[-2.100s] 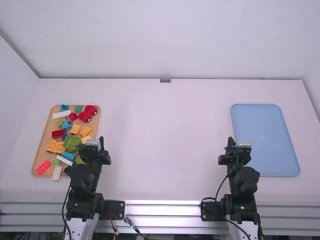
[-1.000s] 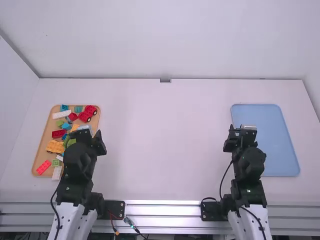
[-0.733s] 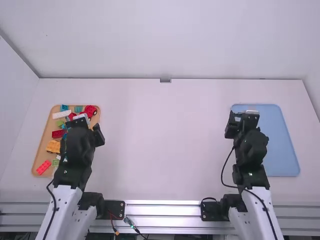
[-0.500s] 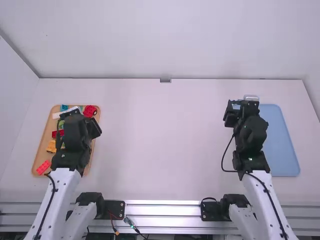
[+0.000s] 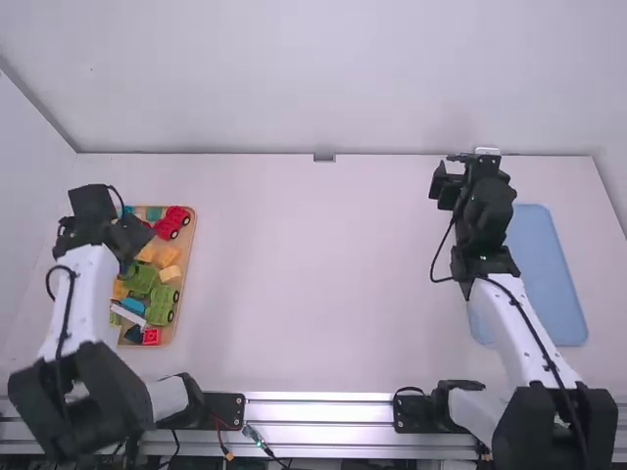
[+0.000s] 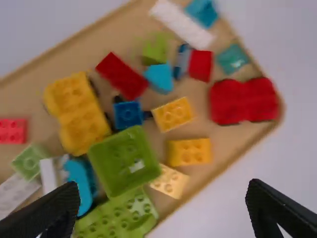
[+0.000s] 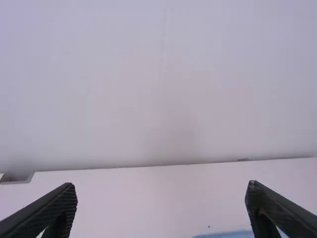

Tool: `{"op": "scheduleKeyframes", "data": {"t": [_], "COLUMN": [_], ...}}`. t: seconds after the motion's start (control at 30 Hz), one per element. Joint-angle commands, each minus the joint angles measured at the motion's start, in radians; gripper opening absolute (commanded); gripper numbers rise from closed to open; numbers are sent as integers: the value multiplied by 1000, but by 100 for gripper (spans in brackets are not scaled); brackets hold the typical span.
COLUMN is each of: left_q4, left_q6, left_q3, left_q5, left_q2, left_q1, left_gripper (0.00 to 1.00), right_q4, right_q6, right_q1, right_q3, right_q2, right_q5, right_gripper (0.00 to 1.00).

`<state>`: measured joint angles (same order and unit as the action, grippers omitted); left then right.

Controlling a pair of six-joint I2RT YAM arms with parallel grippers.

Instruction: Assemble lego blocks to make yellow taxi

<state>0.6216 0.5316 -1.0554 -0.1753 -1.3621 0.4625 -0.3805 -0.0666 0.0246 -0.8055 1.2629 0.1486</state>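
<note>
Yellow wheeled block (image 6: 81, 116) sat in wooden tray (image 6: 114, 34), small yellow blocks (image 6: 190, 151) close by. Left jaws were wide, empty, above tray; right jaws wide, empty, far off. Wheeled block probably light, stiff, a bit slick; best hold looked like its long sides, clear of wheels.
</note>
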Motion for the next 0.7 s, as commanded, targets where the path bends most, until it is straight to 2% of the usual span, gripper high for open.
{"op": "scheduleKeyframes", "data": {"t": [0.0,0.1,0.27,0.4,0.43,0.53,0.67], "left_q4": [59,149,198,169,155,154,101], "left_q6": [52,61,82,69,60,113,101], "left_q3": [-118,-241,-326,-306,-288,-246,-200], "left_q5": [24,16,75,148,169,132,133], "left_q2": [-123,-273,-420,-444,-448,-448,-448], "left_q1": [67,125,207,253,270,284,282], "left_gripper": [92,95,98,100,95,92,93], "right_q4": [-15,-27,-40,-46,-47,-47,-46], "right_q6": [-7,-9,-10,-12,-12,-11,-12], "right_q1": [6,7,8,8,8,8,8], "right_q3": [-58,-84,-114,-123,-125,-125,-125], "right_q2": [42,81,128,141,144,144,144], "right_q5": [18,23,29,31,31,31,31], "right_gripper": [92,95,98,99,99,99,99]}}
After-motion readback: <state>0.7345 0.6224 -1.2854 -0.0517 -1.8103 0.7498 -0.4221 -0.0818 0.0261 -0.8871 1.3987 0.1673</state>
